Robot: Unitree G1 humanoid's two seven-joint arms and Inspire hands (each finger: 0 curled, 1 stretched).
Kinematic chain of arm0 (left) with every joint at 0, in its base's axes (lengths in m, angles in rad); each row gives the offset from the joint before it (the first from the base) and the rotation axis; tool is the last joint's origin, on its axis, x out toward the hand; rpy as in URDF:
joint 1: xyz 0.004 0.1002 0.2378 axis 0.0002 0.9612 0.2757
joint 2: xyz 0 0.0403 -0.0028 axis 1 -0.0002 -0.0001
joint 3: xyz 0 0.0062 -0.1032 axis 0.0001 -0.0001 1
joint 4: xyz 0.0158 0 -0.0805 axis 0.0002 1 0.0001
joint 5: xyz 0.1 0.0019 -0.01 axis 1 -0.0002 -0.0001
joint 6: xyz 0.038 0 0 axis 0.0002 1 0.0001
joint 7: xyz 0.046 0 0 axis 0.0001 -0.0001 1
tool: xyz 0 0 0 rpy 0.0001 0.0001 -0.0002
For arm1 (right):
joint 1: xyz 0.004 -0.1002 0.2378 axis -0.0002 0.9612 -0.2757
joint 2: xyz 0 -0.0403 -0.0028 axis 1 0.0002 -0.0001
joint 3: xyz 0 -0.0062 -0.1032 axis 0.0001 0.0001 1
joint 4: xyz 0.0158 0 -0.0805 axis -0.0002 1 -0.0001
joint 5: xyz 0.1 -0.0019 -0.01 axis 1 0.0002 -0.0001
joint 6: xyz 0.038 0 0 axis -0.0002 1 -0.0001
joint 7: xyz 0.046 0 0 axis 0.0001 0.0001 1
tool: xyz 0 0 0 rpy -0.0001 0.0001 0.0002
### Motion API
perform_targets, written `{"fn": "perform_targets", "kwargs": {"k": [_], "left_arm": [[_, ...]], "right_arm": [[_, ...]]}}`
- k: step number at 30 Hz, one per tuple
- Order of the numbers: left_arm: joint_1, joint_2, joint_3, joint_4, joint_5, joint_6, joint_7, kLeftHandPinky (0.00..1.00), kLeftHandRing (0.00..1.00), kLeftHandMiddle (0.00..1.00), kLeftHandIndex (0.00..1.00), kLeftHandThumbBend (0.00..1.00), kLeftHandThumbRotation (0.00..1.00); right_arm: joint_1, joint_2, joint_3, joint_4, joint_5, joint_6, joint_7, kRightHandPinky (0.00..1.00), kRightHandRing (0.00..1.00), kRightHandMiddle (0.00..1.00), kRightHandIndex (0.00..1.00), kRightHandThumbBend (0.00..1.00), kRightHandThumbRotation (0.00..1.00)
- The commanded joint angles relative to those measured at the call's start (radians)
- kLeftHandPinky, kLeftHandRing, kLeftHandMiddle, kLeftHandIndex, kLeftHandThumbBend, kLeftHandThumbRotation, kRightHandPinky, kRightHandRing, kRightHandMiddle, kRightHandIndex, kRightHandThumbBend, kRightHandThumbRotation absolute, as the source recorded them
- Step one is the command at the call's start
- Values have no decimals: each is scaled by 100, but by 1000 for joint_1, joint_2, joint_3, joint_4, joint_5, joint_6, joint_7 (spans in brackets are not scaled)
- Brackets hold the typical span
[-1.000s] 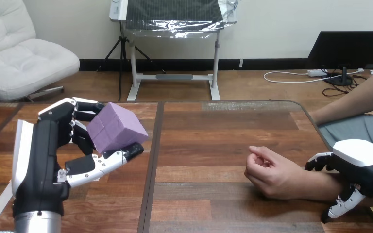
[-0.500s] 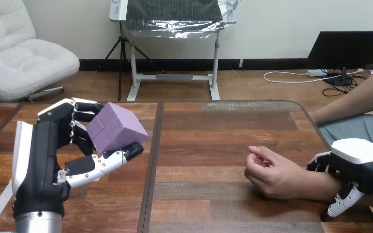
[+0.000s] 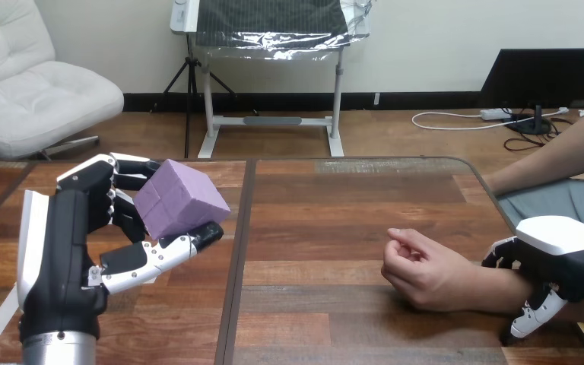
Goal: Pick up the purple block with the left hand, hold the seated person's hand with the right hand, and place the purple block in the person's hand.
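The purple block (image 3: 180, 199) is lifted above the table's left half, gripped between the fingers and thumb of my left hand (image 3: 84, 228). The person's hand (image 3: 424, 270) rests on the table at the right, loosely closed, with its forearm running off to the right. My right hand (image 3: 559, 258) sits on that forearm near the wrist, its fingers curled over the top and its thumb reaching down on the near side.
The wooden table (image 3: 334, 205) stretches between the block and the person's hand, with a dark seam (image 3: 237, 258) running front to back. Its rounded far right corner (image 3: 468, 169) lies near the person's arm.
My right hand has stayed in place on the person's forearm. The left hand and block have barely shifted.
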Motion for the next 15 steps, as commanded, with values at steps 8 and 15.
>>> {"fn": "perform_targets", "kwargs": {"k": [8,15], "left_arm": [[-44,-9,12,-25,-7,-22,7,24,30,35,39,65,0],[-45,-7,11,-23,4,-27,10,24,30,35,39,65,0]], "right_arm": [[31,48,92,39,-43,17,50,47,63,71,72,87,23],[30,55,101,37,-47,17,51,46,61,68,70,86,22]]}}
